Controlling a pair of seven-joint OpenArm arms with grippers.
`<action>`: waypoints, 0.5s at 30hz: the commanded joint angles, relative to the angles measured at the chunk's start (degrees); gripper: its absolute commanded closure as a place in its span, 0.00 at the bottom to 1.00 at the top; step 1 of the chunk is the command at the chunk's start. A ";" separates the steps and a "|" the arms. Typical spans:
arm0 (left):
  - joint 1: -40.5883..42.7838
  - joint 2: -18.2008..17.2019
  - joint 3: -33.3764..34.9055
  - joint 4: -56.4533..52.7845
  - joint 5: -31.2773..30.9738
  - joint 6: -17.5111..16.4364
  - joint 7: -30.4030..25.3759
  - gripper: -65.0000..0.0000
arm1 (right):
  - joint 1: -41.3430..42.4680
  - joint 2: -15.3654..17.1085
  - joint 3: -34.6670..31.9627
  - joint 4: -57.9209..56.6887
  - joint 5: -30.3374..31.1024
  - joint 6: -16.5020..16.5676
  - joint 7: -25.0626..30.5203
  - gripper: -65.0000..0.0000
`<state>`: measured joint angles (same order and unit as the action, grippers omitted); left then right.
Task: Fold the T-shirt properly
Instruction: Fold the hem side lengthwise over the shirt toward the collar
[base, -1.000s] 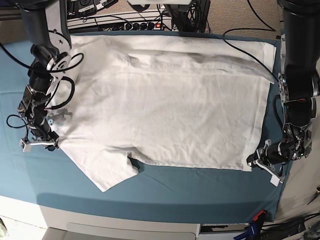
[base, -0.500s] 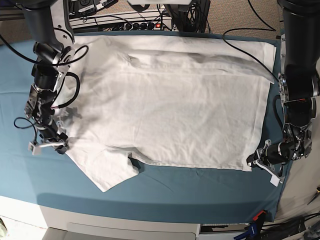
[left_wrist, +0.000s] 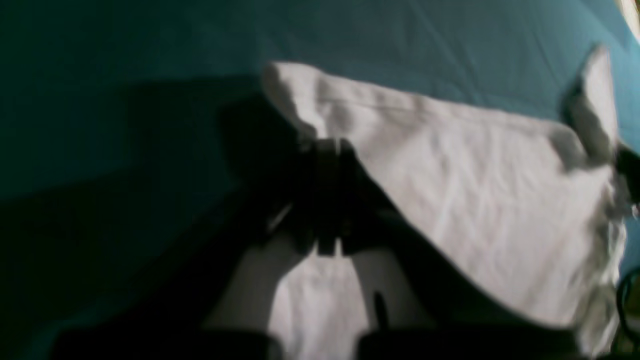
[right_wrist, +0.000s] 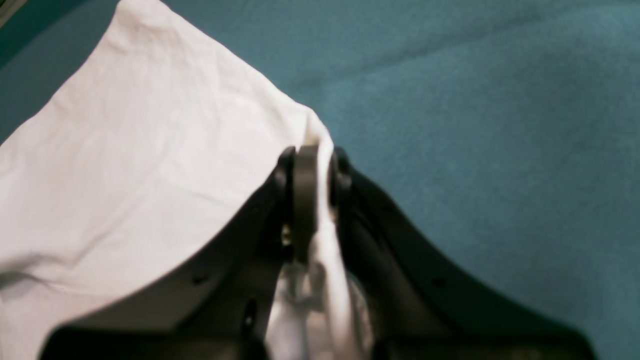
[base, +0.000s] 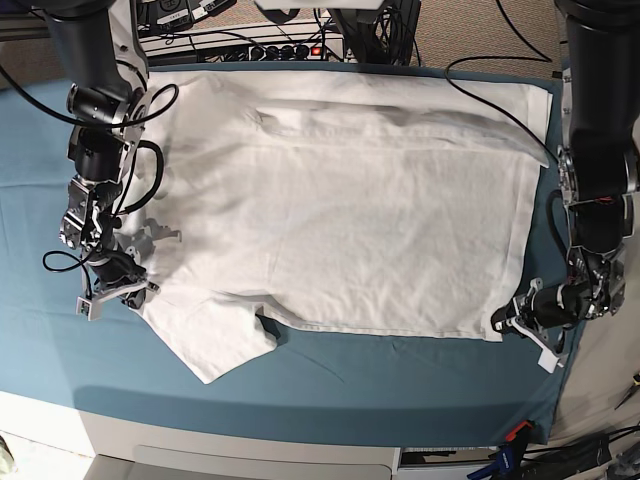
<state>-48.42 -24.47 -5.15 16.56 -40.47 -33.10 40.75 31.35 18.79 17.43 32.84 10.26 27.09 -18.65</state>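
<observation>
Thin, wrinkled white T-shirt (base: 340, 220) spread flat on the teal-covered worktop (base: 400, 385). Right hand (right_wrist: 312, 165) clamped on the shoulder edge beside the sleeve; its wrist view shows fabric pinched between the jaws. Left hand (left_wrist: 327, 150), jaws together, pinches the hem corner, blurred.

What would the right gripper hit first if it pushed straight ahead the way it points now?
Probably only the teal table cloth. The right gripper is pinching the T-shirt edge, with bare cloth beyond; depth is unclear.
</observation>
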 joint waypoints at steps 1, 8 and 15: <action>-2.05 -1.18 -0.07 1.14 -2.82 -1.18 0.35 1.00 | 0.55 1.09 -0.11 1.49 -0.74 1.84 -1.75 1.00; -1.88 -4.83 -0.07 1.25 -12.57 -6.05 6.99 1.00 | -5.20 1.42 -0.13 14.62 1.16 5.70 -5.90 1.00; -1.88 -8.24 -0.07 1.25 -28.13 -6.90 22.47 1.00 | -12.13 1.57 -0.13 25.75 5.81 10.21 -9.73 1.00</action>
<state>-48.29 -31.59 -5.15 16.82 -67.29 -39.33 64.20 17.78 19.29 17.12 57.65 15.09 37.15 -29.58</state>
